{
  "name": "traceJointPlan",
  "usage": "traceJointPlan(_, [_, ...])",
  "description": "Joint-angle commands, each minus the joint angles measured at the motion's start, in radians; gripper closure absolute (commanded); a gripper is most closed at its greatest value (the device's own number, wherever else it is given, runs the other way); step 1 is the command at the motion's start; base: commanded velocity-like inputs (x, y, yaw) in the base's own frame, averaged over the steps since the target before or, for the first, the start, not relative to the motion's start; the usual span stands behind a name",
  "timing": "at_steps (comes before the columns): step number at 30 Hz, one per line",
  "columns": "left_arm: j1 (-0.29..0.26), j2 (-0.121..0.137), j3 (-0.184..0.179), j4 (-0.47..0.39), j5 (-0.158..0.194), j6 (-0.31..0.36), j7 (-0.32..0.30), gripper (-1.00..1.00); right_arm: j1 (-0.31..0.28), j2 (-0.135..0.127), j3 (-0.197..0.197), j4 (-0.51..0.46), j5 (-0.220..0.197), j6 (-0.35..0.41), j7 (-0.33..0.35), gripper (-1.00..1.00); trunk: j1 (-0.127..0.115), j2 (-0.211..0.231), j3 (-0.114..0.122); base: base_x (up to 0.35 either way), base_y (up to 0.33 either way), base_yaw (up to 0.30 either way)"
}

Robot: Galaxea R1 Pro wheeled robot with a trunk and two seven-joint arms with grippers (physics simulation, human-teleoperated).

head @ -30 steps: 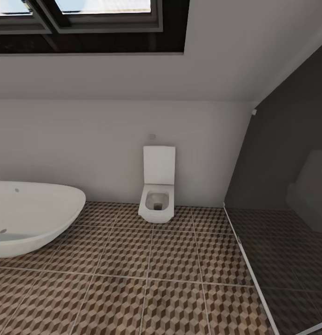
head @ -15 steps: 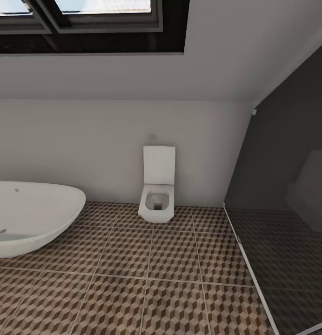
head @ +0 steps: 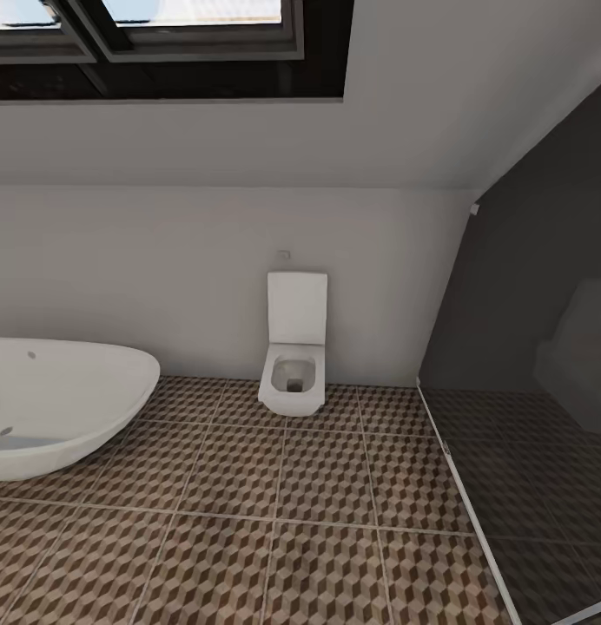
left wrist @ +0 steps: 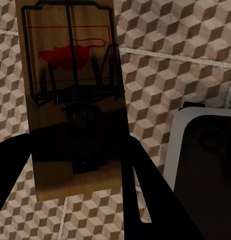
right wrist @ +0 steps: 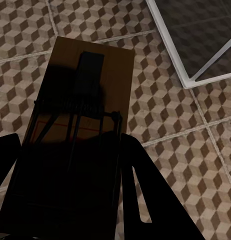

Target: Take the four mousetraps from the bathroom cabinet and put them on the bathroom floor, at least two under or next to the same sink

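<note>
Bathroom floor (head: pixel 274 486): square tiles in a brown, beige and white cube pattern, pale grout. Toilet (head: pixel 293 356) and bathtub (head: pixel 57 404): white. Walls: pale grey. Skylight frames (head: pixel 205 48): dark. Glass panel (head: pixel 544 391): dark grey, white-edged. Mousetraps (left wrist: pixel 70 90) (right wrist: pixel 80 115): tan wood, dark wire, red marking. Both tools' fingers (left wrist: pixel 145 200) (right wrist: pixel 145 200): black.

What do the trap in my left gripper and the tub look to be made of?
Mousetrap in the left gripper: a tan board with faint streaks, probably unfinished wood; the thin dark frame and spring look like metal wire, and the red mark looks printed. Bathtub: smooth, uniform glossy white with soft shading, likely acrylic or glazed ceramic; a render cannot settle which.
</note>
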Motion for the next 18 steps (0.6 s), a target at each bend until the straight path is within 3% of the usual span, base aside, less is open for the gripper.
traceJointPlan(1, [-0.001,-0.001,-0.007,0.003,-0.002,-0.003,0.006,1.00,-0.001,0.000,0.009,0.000,-0.002,-0.002,-0.009,1.00,0.001,-0.002,-0.002,0.000,0.000,0.000])
traceJointPlan(18, [-0.001,-0.001,-0.007,0.003,-0.002,-0.003,0.006,1.00,-0.001,0.000,0.009,0.000,-0.003,-0.002,-0.009,1.00,0.001,-0.002,-0.002,0.000,0.000,0.000])
